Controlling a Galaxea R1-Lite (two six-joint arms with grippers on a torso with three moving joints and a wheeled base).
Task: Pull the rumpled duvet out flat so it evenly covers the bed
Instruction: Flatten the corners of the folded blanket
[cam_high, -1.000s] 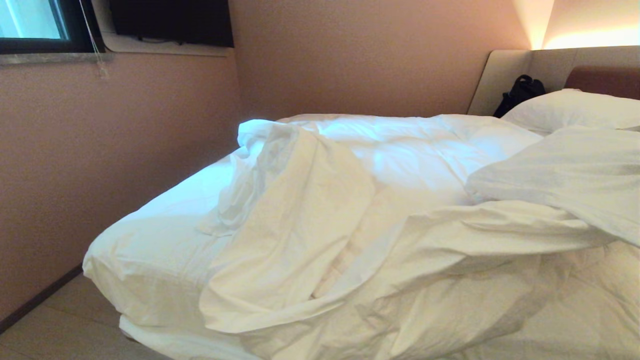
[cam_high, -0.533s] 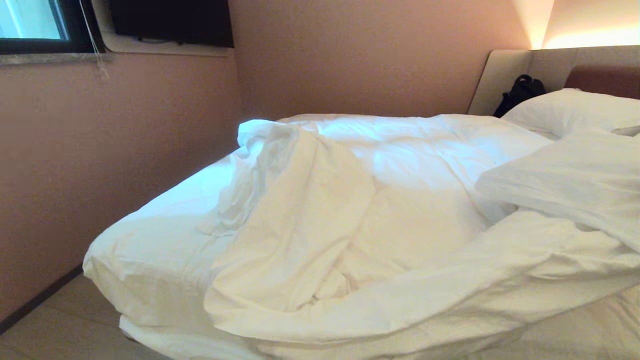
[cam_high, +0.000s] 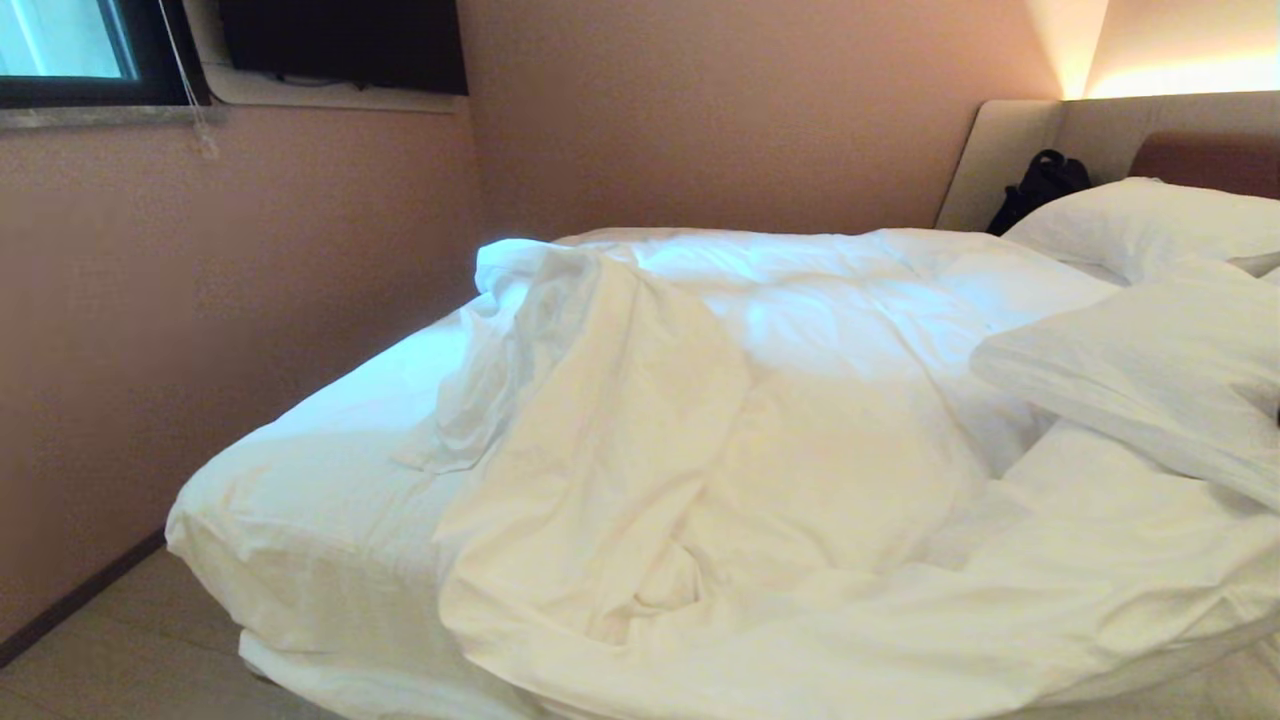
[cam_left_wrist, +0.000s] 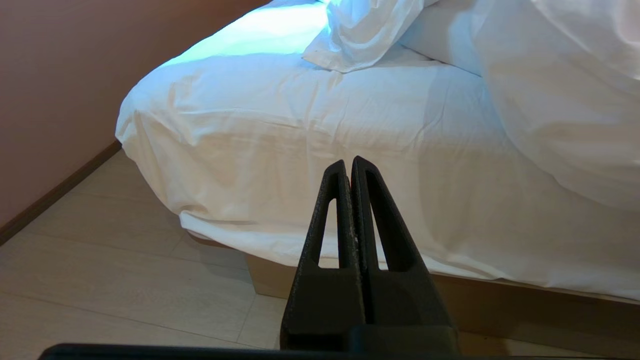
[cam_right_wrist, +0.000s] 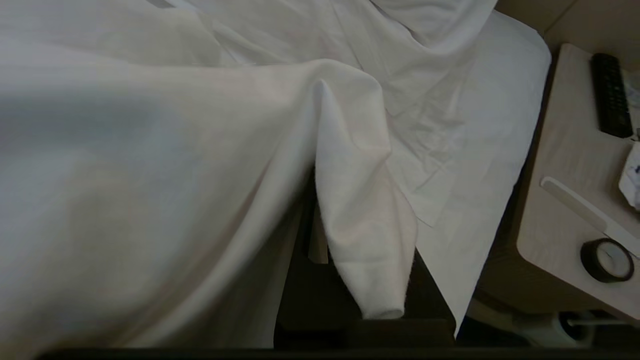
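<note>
**Right arm had the duvet, slack lay toward the foot**

Right gripper (cam_right_wrist: 345, 240) was clenched on a fold of the duvet (cam_high: 760, 480), at the bedside-table (cam_right_wrist: 560, 200) side of the bed (cam_left_wrist: 280, 145). Duvet was heaped across the middle and right of the mattress, bare sheet showing at the foot corner by the wall. Left gripper (cam_left_wrist: 349, 167) was pinched shut on nothing, low beside that corner, so nearer the uncovered part. Likely pull: toward the head.

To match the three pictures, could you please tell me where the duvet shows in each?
Head view: duvet heaped across the middle and right.
Left wrist view: its folds upper right.
Right wrist view: it fills the left, draped over the pincer.
Shared landmark: the sheet.
</note>
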